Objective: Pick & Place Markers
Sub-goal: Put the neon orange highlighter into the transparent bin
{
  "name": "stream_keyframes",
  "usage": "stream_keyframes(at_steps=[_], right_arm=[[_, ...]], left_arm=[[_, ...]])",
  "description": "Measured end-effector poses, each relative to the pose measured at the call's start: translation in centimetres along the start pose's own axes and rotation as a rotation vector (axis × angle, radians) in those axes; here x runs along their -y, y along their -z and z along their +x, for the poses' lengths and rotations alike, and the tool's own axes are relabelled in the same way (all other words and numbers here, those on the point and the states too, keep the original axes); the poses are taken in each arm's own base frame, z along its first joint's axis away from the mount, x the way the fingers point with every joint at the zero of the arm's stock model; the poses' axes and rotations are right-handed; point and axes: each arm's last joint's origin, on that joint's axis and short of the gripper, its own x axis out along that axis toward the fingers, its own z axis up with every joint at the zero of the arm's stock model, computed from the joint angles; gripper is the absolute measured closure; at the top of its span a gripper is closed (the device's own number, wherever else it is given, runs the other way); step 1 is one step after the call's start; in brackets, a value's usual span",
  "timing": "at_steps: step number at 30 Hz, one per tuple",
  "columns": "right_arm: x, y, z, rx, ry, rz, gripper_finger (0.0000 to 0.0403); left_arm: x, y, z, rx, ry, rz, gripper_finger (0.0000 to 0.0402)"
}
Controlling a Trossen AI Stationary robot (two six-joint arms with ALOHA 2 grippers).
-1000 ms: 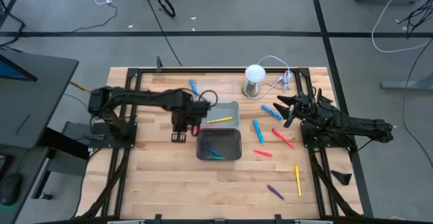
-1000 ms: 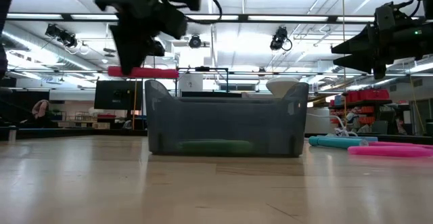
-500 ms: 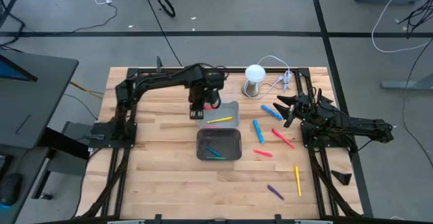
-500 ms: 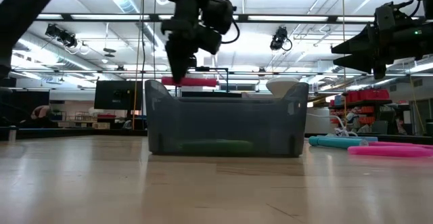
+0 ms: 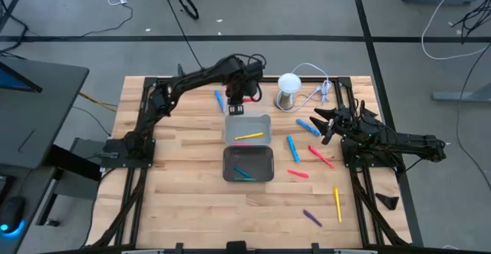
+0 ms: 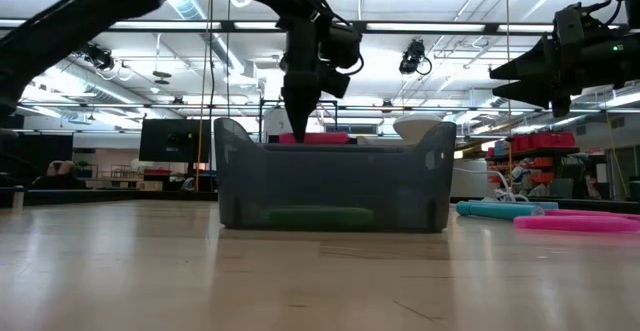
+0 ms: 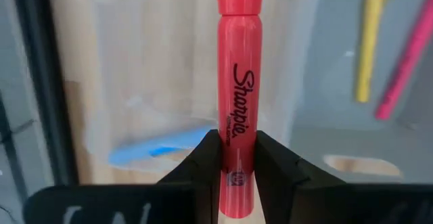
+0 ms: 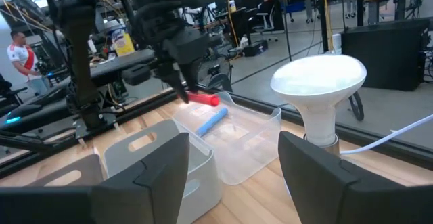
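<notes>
The left claw [image 5: 236, 107] grips a red marker [image 7: 237, 109] just above the far rim of the rear tray [image 5: 227, 132], a yellow marker [image 5: 249, 136] lying inside. The right claw [image 5: 327, 125] hangs open over loose markers [image 5: 293, 148] near the worktop's [image 5: 176, 185] right edge.

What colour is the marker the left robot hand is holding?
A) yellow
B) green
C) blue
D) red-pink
D: in the left wrist view the left gripper is pinched shut on a red-pink marker, and the low view shows the same marker held just above the grey trays.
</notes>
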Motion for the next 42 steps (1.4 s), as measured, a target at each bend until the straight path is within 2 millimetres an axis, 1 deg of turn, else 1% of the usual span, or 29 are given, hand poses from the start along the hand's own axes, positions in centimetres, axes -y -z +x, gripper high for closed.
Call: stream_keyframes(at_steps=[5,8,15,20,25,32,38,42], right_arm=[[0.0,0.0,0.0,0.000,0.000,0.000,0.0172],[0.0,0.0,0.0,0.000,0.000,0.000,0.0172],[0.0,0.0,0.0,0.000,0.000,0.000,0.0172],[0.0,0.0,0.0,0.000,0.000,0.000,0.0172],[0.0,0.0,0.0,0.000,0.000,0.000,0.0172],[0.0,0.0,0.0,0.000,0.000,0.000,0.0172],[0.0,0.0,0.0,0.000,0.000,0.000,0.0172],[0.0,0.0,0.0,0.000,0.000,0.000,0.0172]], left_arm=[[-0.9,-0.8,0.5,0.017,-0.010,0.058,0.0334],[-1.0,-1.2,1.0,0.017,-0.010,0.066,0.0334],[-1.4,-1.3,2.0,-0.004,-0.001,0.056,0.0334],[-1.6,-1.3,3.8,-0.021,0.010,0.024,0.0334],[-1.4,-1.1,5.6,-0.034,0.039,0.032,0.0334],[-1.2,-1.0,7.3,-0.026,0.064,0.052,0.0334],[-1.2,-1.0,7.6,-0.017,0.062,0.052,0.0331],[-1.4,-1.0,7.6,-0.011,0.059,0.045,0.0299]])
